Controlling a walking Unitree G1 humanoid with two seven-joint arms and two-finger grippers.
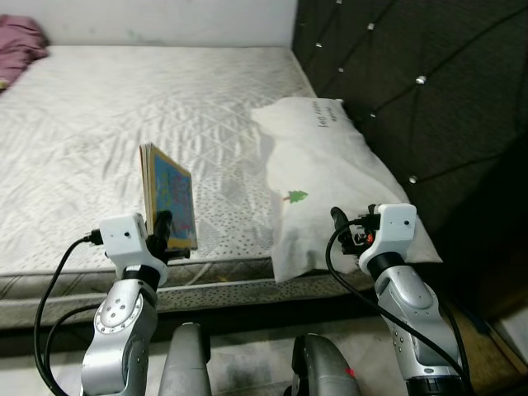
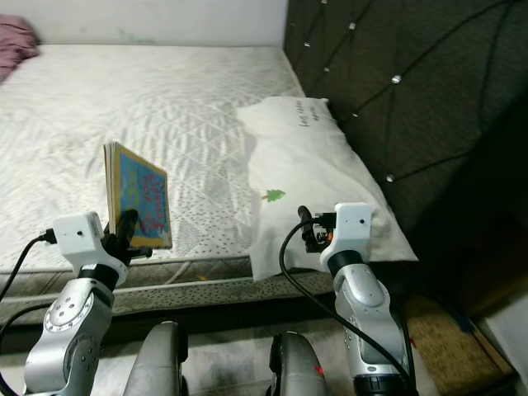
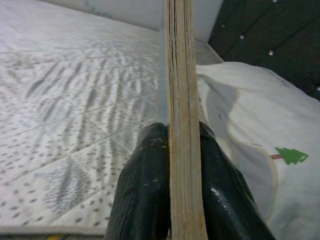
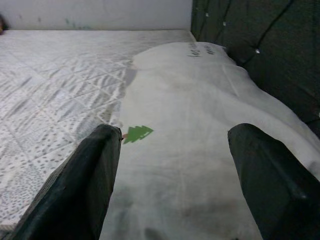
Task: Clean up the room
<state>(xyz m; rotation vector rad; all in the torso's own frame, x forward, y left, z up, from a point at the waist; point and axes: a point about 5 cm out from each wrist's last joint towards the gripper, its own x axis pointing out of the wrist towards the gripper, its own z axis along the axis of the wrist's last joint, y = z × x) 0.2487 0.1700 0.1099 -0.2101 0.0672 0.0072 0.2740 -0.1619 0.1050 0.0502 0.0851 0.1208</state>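
A thin picture book (image 1: 168, 195) with a blue and yellow cover stands upright, edge on, above the bed's front edge. My left gripper (image 1: 163, 233) is shut on its lower edge; in the left wrist view both black fingers (image 3: 145, 190) press the book's covers. My right gripper (image 4: 172, 165) is open above the near end of a white pillow (image 1: 330, 177) with a small green tree print (image 4: 138, 133). The pillow lies at the right side of the bare mattress (image 1: 124, 115), against the headboard.
A dark tufted headboard (image 1: 412, 82) rises along the right of the bed. A pink cloth (image 1: 18, 45) lies at the mattress's far left corner. The white wall (image 1: 165, 21) runs behind the bed. The mattress's front edge (image 1: 223, 276) is just beyond my arms.
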